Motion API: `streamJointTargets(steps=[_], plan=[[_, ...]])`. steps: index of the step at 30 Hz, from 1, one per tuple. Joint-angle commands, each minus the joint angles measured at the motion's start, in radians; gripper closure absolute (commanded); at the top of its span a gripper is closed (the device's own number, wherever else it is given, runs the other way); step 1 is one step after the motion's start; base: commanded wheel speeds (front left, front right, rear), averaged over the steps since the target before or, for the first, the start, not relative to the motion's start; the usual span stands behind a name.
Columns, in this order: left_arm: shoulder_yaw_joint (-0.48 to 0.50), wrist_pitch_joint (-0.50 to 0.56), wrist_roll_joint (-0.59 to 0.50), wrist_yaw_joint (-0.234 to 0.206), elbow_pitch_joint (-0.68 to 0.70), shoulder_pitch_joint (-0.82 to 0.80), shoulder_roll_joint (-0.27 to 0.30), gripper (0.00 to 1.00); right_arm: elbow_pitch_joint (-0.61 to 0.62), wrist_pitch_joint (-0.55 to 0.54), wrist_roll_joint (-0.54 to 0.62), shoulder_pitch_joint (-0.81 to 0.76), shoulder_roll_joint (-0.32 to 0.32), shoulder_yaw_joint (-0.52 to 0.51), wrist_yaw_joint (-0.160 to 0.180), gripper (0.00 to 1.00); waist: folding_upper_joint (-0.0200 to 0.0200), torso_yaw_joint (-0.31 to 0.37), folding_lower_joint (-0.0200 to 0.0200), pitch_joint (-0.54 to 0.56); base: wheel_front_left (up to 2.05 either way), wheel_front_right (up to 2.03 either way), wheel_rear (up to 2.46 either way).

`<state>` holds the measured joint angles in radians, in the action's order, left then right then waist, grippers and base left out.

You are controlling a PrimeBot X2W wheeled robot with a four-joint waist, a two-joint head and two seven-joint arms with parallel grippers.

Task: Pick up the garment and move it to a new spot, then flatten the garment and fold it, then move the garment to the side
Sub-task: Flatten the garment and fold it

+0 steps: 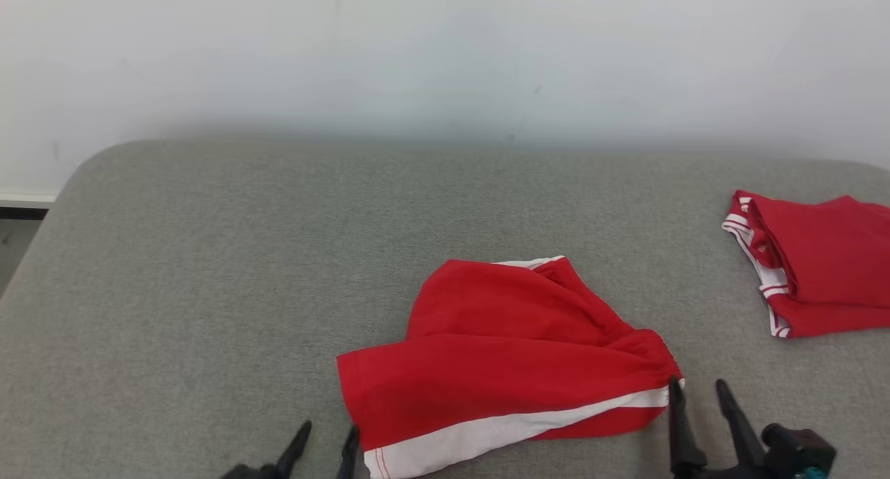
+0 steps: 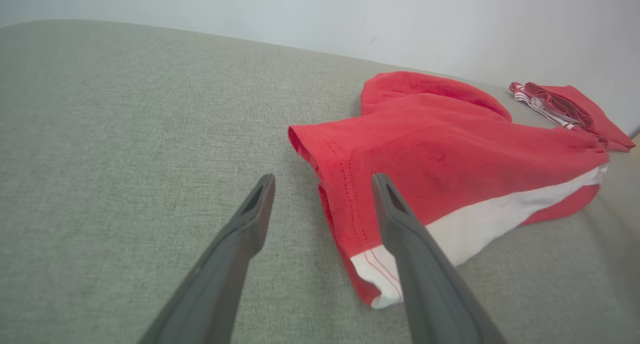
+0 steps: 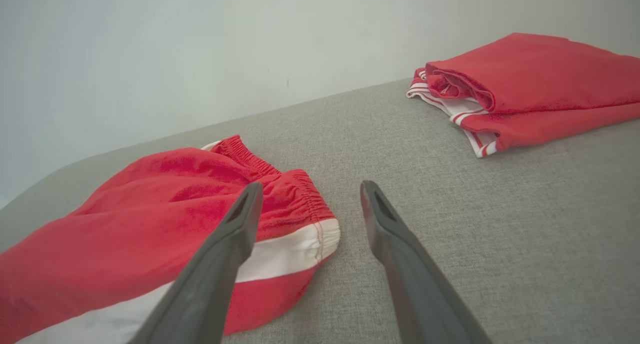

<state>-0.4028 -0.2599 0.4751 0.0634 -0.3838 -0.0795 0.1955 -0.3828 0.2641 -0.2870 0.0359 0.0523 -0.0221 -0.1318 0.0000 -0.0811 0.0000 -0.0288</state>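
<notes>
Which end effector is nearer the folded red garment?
Right. The right end effector lies left of the folded garment, nearer the robot; the left end effector lies at the left end of the shorts.

The head camera looks forward and down on the grey table (image 1: 208,291) from above. The wrist cameras sit low and near — the left one faces the red shorts (image 2: 440,154) from the hem, the right one from the waistband. All three share the shorts.
</notes>
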Motion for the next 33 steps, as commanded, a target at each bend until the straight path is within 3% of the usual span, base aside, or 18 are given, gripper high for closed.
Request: streamJointTargets(steps=[1, 11, 22, 23, 24, 25, 26, 27, 28, 29, 33], plan=[[0.000, -0.005, -0.009, 0.006, 0.000, 0.013, -0.003, 0.00, -0.009, 0.002, 0.019, -0.010, 0.007, 0.004, 0.003, 0.00, 0.0000, -0.018, 0.0000, 0.013, 0.00, 0.00, 0.00], [-0.070, -0.005, -0.004, 0.041, -0.088, 0.023, -0.074, 0.00, -0.192, 0.002, 0.101, 0.082, 0.067, 0.035, 0.003, 0.00, 0.0000, -0.021, 0.0000, -0.005, 0.00, 0.00, 0.00], [-0.102, -0.004, 0.006, 0.059, -0.223, -0.041, -0.108, 0.00, -0.388, 0.002, 0.055, 0.216, 0.100, 0.126, 0.003, 0.00, 0.0000, -0.026, 0.0000, -0.028, 0.00, 0.00, 0.00], [-0.104, -0.004, 0.012, 0.061, -0.239, -0.046, -0.111, 0.00, -0.403, 0.002, 0.047, 0.228, 0.099, 0.133, 0.003, 0.04, 0.0000, -0.028, 0.0000, -0.030, 0.00, 0.00, 0.00], [-0.104, -0.004, 0.017, 0.063, -0.247, -0.057, -0.114, 0.00, -0.416, 0.002, 0.037, 0.236, 0.099, 0.140, 0.003, 0.21, 0.0000, -0.031, 0.0000, -0.031, 0.00, 0.00, 0.00], [-0.102, -0.004, 0.026, 0.064, -0.255, -0.068, -0.118, 0.07, -0.429, 0.002, 0.025, 0.244, 0.098, 0.146, 0.003, 0.79, 0.0000, -0.033, 0.0000, -0.032, 0.00, 0.00, 0.00], [-0.105, -0.004, 0.033, 0.065, -0.270, -0.076, -0.121, 0.44, -0.436, 0.002, 0.017, 0.249, 0.101, 0.149, 0.003, 1.00, 0.0000, -0.036, 0.0000, -0.033, 0.00, 0.00, 0.00], [-0.113, -0.004, 0.031, 0.066, -0.279, -0.084, -0.123, 0.58, -0.442, 0.002, 0.009, 0.254, 0.102, 0.154, 0.003, 1.00, 0.0000, -0.037, 0.0000, -0.033, 0.00, 0.00, 0.00], [-0.112, -0.004, 0.036, 0.067, -0.280, -0.094, -0.126, 0.93, -0.450, 0.002, 0.003, 0.257, 0.103, 0.159, 0.003, 1.00, 0.0000, -0.039, 0.0000, -0.032, 0.00, 0.00, 0.00], [-0.110, -0.003, 0.042, 0.068, -0.277, -0.098, -0.129, 1.00, -0.454, 0.002, -0.001, 0.259, 0.104, 0.164, 0.003, 1.00, 0.0000, -0.040, 0.0000, -0.031, 0.00, 0.00, 0.00], [-0.106, -0.003, 0.040, 0.067, -0.262, -0.102, -0.132, 1.00, -0.454, 0.002, -0.014, 0.254, 0.108, 0.171, 0.003, 1.00, 0.0000, -0.037, 0.0000, -0.026, 0.00, 0.00, 0.00]])
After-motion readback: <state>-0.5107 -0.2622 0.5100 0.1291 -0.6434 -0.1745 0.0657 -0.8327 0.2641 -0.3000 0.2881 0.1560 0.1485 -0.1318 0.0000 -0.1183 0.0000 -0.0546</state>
